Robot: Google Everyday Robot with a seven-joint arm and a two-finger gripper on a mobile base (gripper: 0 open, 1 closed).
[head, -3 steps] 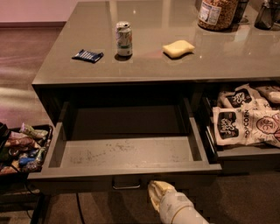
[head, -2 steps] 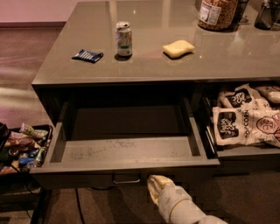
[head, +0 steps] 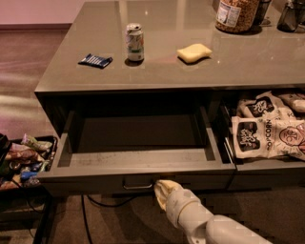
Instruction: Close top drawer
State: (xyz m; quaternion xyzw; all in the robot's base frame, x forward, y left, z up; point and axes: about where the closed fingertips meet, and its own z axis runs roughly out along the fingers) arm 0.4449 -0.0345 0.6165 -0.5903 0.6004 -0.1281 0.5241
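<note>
The top drawer (head: 138,164) is a wide dark grey drawer under the counter, pulled partly out, with an empty speckled floor. Its flat front faces me and carries a small metal bar handle (head: 137,184) in the middle. My gripper (head: 163,187) comes up from the lower right on a white arm. Its pale tip rests against the drawer front just right of the handle.
On the grey counter (head: 190,71) stand a can (head: 134,42), a blue packet (head: 95,60), a yellow sponge (head: 194,52) and a jar (head: 236,14). The drawer at right (head: 267,138) is open and holds white popcorn bags. A bin of snacks (head: 24,159) sits at lower left.
The top drawer has slid inward, so less of its floor shows. My gripper has followed it forward, staying against the front by the handle.
</note>
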